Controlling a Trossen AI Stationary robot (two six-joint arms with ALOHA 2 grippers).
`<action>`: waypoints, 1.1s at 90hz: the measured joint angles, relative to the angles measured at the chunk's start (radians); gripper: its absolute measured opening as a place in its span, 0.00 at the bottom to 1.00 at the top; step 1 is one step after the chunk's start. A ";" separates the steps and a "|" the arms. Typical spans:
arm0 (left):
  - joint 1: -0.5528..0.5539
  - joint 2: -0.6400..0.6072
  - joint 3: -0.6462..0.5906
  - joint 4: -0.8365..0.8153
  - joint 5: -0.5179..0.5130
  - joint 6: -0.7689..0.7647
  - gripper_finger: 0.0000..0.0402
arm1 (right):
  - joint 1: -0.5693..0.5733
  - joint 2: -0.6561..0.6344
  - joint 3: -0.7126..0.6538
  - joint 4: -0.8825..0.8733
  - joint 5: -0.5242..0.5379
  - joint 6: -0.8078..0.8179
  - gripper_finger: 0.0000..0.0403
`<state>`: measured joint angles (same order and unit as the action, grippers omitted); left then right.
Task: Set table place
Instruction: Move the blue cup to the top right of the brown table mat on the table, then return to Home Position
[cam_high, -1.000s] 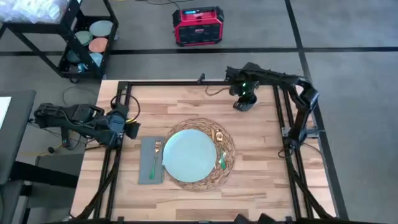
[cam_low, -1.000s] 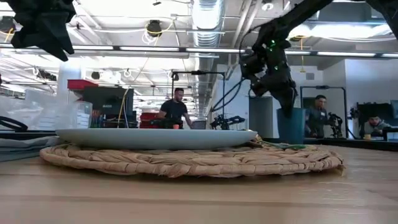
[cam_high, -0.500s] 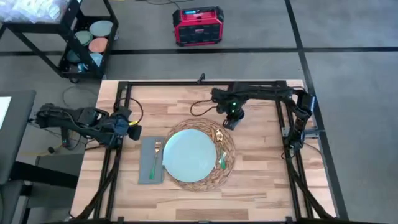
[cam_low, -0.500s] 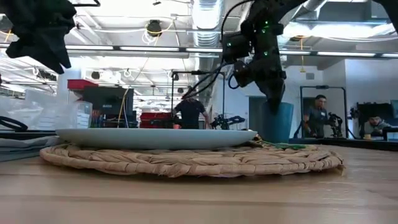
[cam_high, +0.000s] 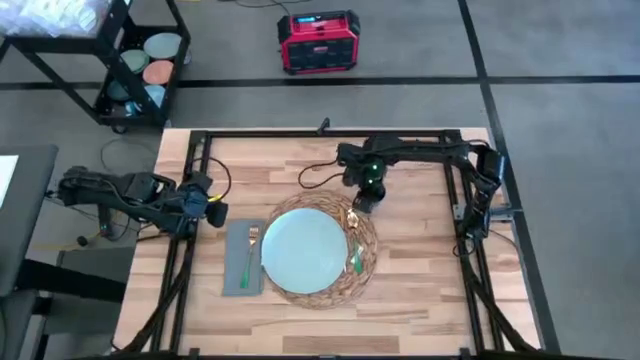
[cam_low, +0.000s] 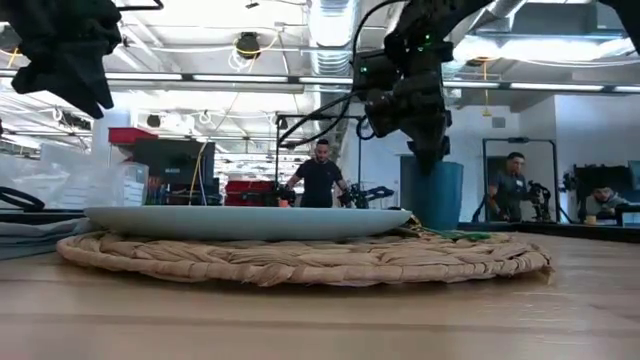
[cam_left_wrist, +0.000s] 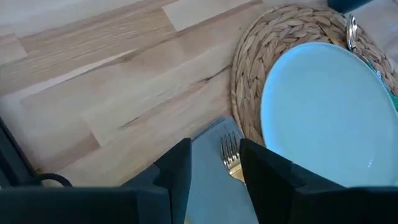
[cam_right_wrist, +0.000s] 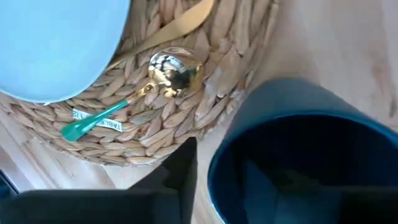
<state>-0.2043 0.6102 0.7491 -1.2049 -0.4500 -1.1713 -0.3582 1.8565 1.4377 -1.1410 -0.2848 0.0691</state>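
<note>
A pale blue-green plate (cam_high: 305, 250) sits on a round woven placemat (cam_high: 322, 290) in the middle of the table (cam_high: 420, 290). To its left a grey napkin (cam_high: 236, 262) carries a gold fork (cam_high: 248, 250). A gold spoon (cam_right_wrist: 171, 71) and a knife (cam_right_wrist: 177, 26) lie on the mat's right side. My right gripper (cam_high: 362, 198) hangs over the mat's far right edge, shut on a dark teal cup (cam_low: 437, 195). My left gripper (cam_left_wrist: 214, 180) hovers open above the napkin's far end. My right gripper holds the cup by its rim wall (cam_right_wrist: 216, 167), one finger outside (cam_right_wrist: 181, 177) and the other seemingly inside the hollow. The fingers come from above, pointing down. The cup hangs upright below them. The mat hides its base in the low view, so whether it touches the table I cannot tell.
Black rails (cam_high: 450, 200) run along the table's sides and far edge. A black cart (cam_high: 130, 60) with dishes and a red box (cam_high: 318, 42) stand on the floor beyond the table. People (cam_low: 320, 180) stand in the room behind. Bare wood lies right of the mat.
My right gripper has carried the cup from the table's far right toward the left and near, up to the placemat's far right edge. The cup has stayed upright in the hold.
</note>
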 joint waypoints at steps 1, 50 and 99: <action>0.000 0.000 0.000 0.000 0.000 0.000 0.30 | -0.002 0.000 0.000 0.000 0.000 0.000 0.26; -0.077 -0.014 0.000 0.054 -0.087 0.195 0.30 | -0.085 -0.543 -0.124 0.047 -0.092 -0.158 0.28; -0.663 -0.078 -0.386 0.341 -0.710 -0.238 0.30 | 0.326 -1.316 -1.044 1.021 0.118 0.304 0.14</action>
<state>-0.8671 0.5323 0.3630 -0.8636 -1.1599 -1.4093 -0.0323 0.5400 0.3942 -0.1204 -0.1669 0.3734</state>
